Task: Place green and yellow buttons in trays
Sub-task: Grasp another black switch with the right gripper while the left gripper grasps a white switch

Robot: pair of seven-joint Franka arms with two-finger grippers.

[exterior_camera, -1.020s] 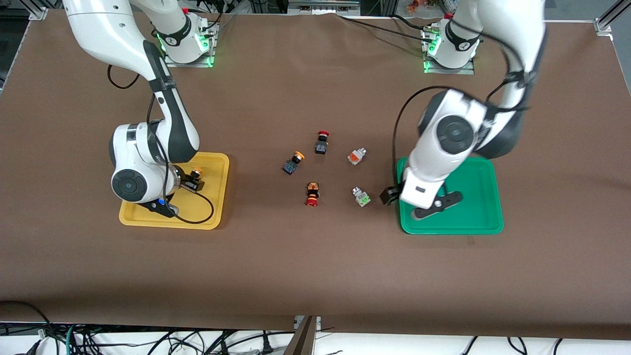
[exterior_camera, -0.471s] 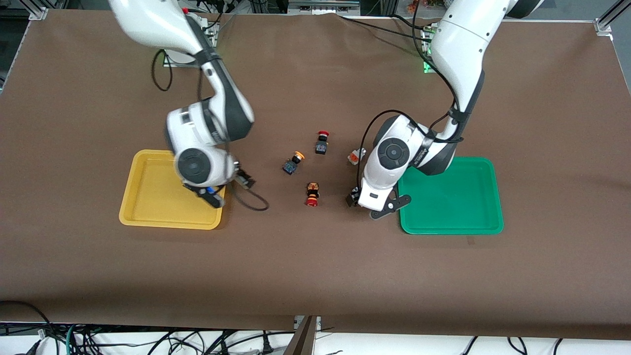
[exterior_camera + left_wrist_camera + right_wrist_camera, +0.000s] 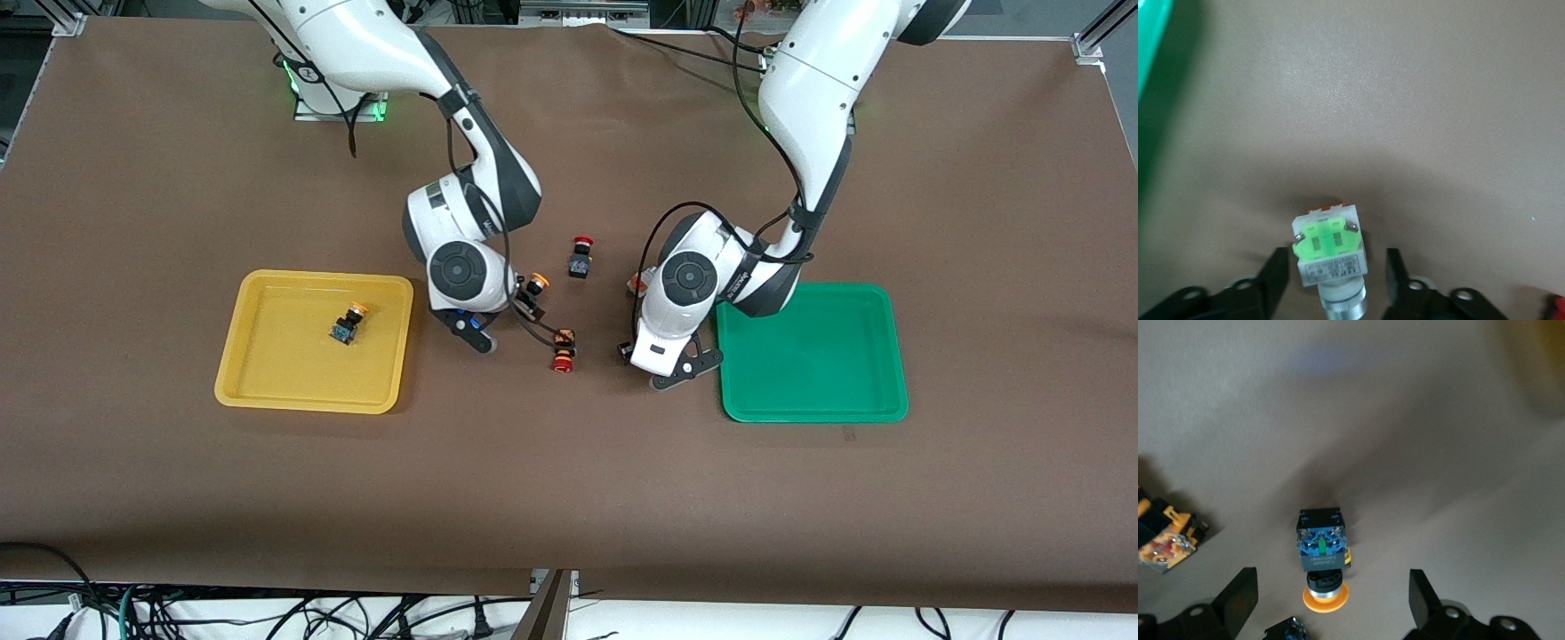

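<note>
A yellow-capped button (image 3: 348,324) lies in the yellow tray (image 3: 267,391) toward the right arm's end. My right gripper (image 3: 526,307) is open, low over the second yellow-capped button (image 3: 536,284). In the right wrist view that button (image 3: 1321,560) lies between the spread fingers of the right gripper (image 3: 1331,597). My left gripper (image 3: 633,348) is open beside the green tray (image 3: 813,409), and the arm hides its button in the front view. In the left wrist view the silver button with the green block (image 3: 1328,253) lies between the fingers of the left gripper (image 3: 1335,280). The silver button with the orange block (image 3: 637,284) peeks out by the left arm.
A red-capped black button (image 3: 581,258) lies farther from the front camera than the grippers. A red-capped button with an orange-black body (image 3: 562,349) lies between the two grippers and shows in the right wrist view (image 3: 1165,537). The green tray's rim (image 3: 1151,53) is close to the left gripper.
The right gripper left a yellow-capped button in the yellow tray and moved to the second one at mid-table. The left gripper moved off the green tray to the green-block button.
</note>
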